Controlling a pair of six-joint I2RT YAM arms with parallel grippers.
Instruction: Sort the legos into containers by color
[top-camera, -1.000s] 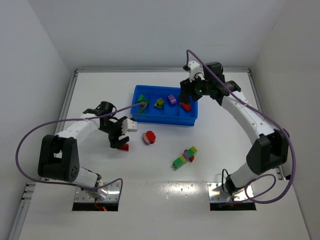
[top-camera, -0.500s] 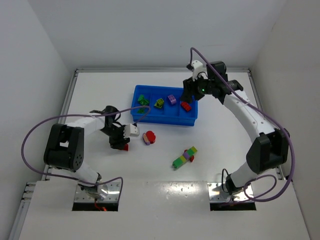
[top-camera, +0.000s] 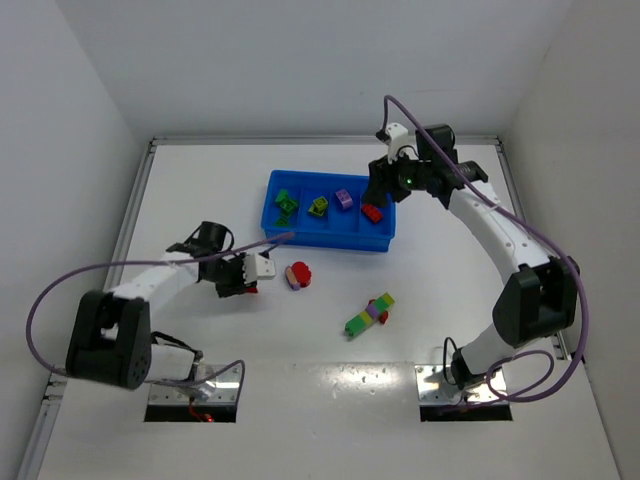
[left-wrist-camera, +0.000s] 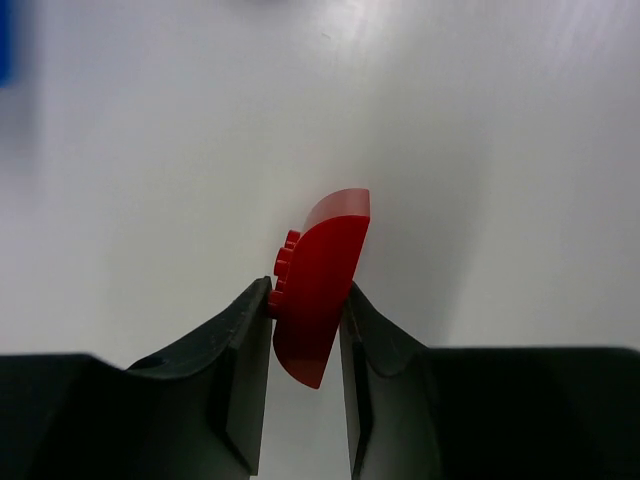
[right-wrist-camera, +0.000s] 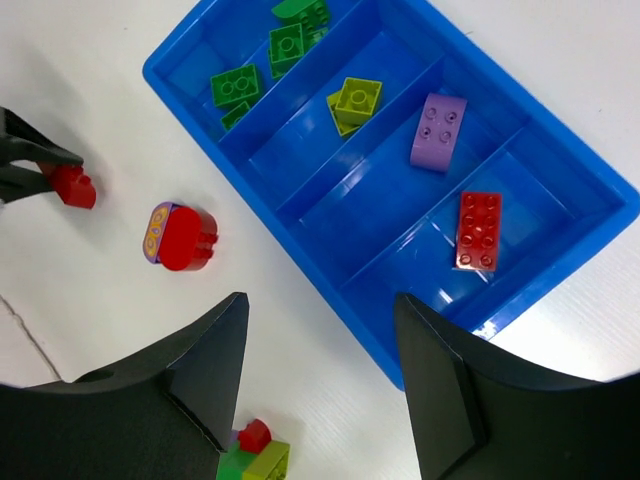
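Since the left gripper (left-wrist-camera: 305, 325) is clamped across the red brick (left-wrist-camera: 325, 265) at lower centre, a light, rigid, slippery piece is judged and flat sides are favoured. The right gripper (right-wrist-camera: 320, 310) is held parted, empty.

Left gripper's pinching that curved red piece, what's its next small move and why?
Probably lift straight up: the left gripper is shut on the red piece, and it must clear the blue tray wall to join the red brick.

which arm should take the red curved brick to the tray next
Left. The left jaws are shut on the red curved brick, so it only needs to carry it to the blue tray. The right jaws hang open and empty above that tray.
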